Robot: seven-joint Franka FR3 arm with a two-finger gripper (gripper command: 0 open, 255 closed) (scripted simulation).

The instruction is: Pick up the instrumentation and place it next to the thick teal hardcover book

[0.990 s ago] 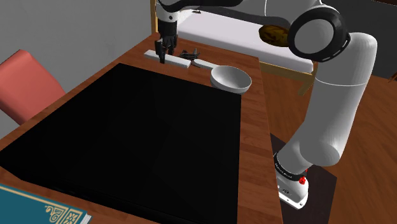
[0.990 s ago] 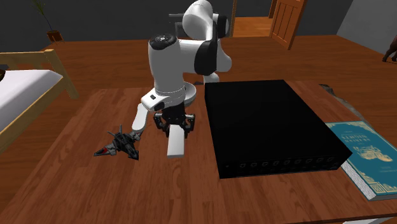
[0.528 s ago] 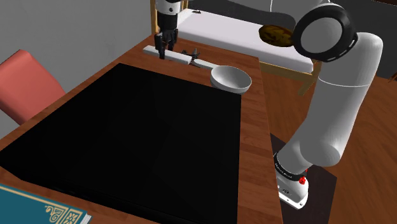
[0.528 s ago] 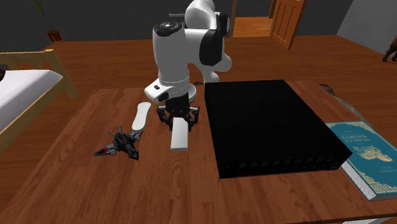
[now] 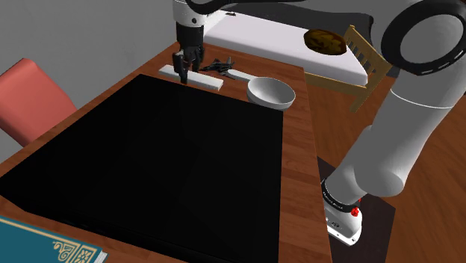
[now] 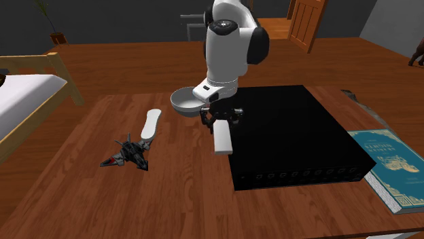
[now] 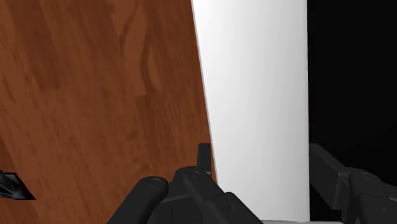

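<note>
The instrumentation is a long white flat bar [image 5: 196, 78] [image 6: 222, 140] [image 7: 257, 95]. My gripper [image 5: 182, 67] [image 6: 220, 123] [image 7: 261, 175] is shut on it, one black finger on each long side. The bar hangs off the wooden table [image 6: 170, 197], level, at the edge of a big black box [image 5: 149, 164] [image 6: 285, 132]. The thick teal book [image 5: 45, 245] [image 6: 393, 163] lies on the table at the far side of that box from the gripper.
A dark toy jet [image 5: 219, 66] [image 6: 128, 155], a white bowl and a long white object [image 5: 271, 92] [image 6: 183, 102] lie on the table near the gripper. A red chair [image 5: 30, 93] stands at the shoulder view's left. A bed [image 5: 276, 33] [image 6: 20, 95] stands beyond the table.
My gripper has carried the white bar away from the toy jet, up and toward the black box: rightward in the second exterior view, leftward in the shoulder view.
</note>
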